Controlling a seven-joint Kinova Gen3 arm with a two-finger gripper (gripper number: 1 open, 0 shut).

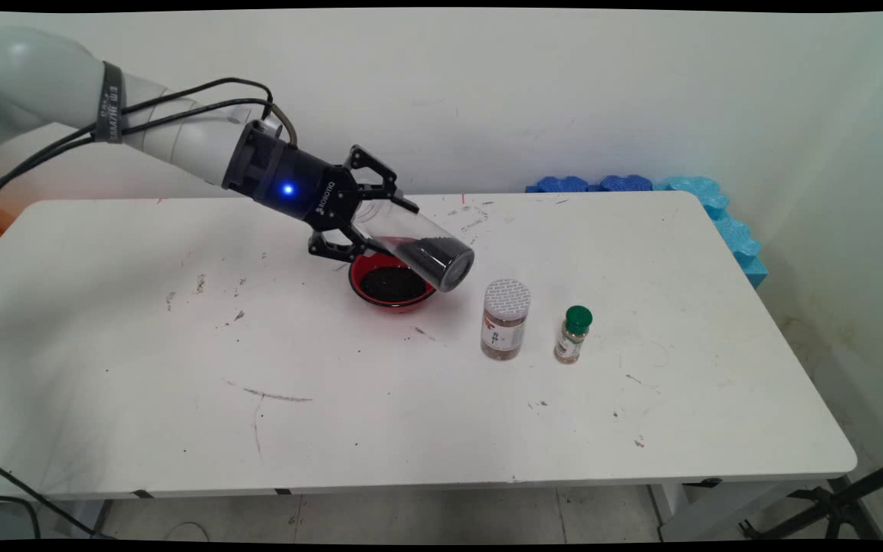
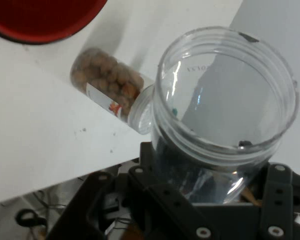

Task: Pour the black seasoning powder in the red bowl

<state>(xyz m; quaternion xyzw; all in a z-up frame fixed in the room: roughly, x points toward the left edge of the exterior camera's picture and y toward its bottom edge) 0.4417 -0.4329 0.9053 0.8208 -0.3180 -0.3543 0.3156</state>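
Clear jar [image 1: 418,241] gripped tilted in the hand [image 1: 369,222] above red bowl [image 1: 392,285], beside two spice jars [image 1: 504,320].

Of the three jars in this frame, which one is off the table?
The clear jar with dark grains, tilted in the gripper over the red bowl. The white-lidded jar and green-capped bottle stand upright.

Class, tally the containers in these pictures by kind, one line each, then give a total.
Clear jar held tilted in the end effector: 1
Red bowl of dark grains: 1
White-lidded jar: 1
Green-capped spice bottle: 1
Total: 4
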